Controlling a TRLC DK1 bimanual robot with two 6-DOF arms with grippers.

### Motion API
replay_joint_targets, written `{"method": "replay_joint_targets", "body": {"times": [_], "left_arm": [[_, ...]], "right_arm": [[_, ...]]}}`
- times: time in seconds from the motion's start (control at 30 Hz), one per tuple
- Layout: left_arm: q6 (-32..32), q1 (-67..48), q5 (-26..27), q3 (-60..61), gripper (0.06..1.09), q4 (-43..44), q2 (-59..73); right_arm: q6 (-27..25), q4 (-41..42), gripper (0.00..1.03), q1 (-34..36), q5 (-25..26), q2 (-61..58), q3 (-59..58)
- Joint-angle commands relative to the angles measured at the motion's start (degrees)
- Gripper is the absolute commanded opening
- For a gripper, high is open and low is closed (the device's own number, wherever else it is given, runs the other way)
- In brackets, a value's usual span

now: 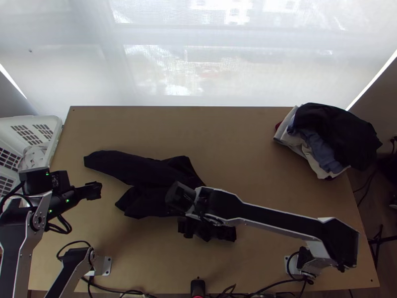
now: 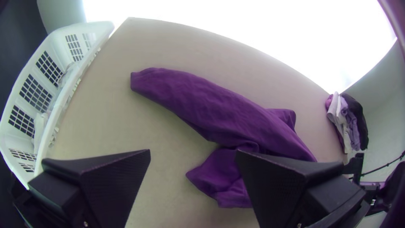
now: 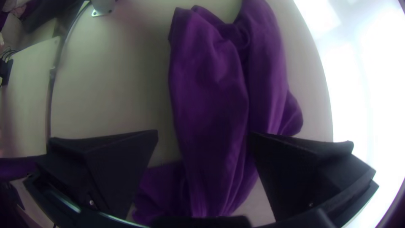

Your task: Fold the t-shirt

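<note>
Lying bunched and elongated on the table (image 1: 248,149): t-shirt (image 1: 134,171). Best opened flat before folding. Pinch one loose edge per side, single layer where possible; lift slightly, then draw apart evenly to avoid trapping creases. Right arm (image 1: 278,216) extended across mid-table, right tool (image 3: 204,135) wide over cloth. Left tool (image 2: 193,153) also wide, near the sleeve-like end.

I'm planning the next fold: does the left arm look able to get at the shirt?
Probably yes: the left gripper is open beside the shirt, with nothing visible between them. The right arm crosses over the shirt's other side.
</note>
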State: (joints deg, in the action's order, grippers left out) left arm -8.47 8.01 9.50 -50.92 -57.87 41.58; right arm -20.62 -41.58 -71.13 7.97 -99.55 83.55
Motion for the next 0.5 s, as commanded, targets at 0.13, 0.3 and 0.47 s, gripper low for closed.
{"method": "replay_joint_targets", "body": {"times": [0.13,0.3,0.47], "left_arm": [[1.09,2.89,-0.09,3.63,1.04,-1.28,-2.38],[1.09,2.8,0.0,3.89,1.04,-0.23,-0.89],[1.09,2.71,0.0,3.98,1.04,1.18,1.48]], "right_arm": [[1.37,7.31,0.94,-0.76,-1.11,-11.63,2.5],[1.55,8.8,0.93,-0.76,-1.11,-14.36,2.58],[1.73,10.38,0.83,-0.15,-1.11,-16.47,2.67]]}}
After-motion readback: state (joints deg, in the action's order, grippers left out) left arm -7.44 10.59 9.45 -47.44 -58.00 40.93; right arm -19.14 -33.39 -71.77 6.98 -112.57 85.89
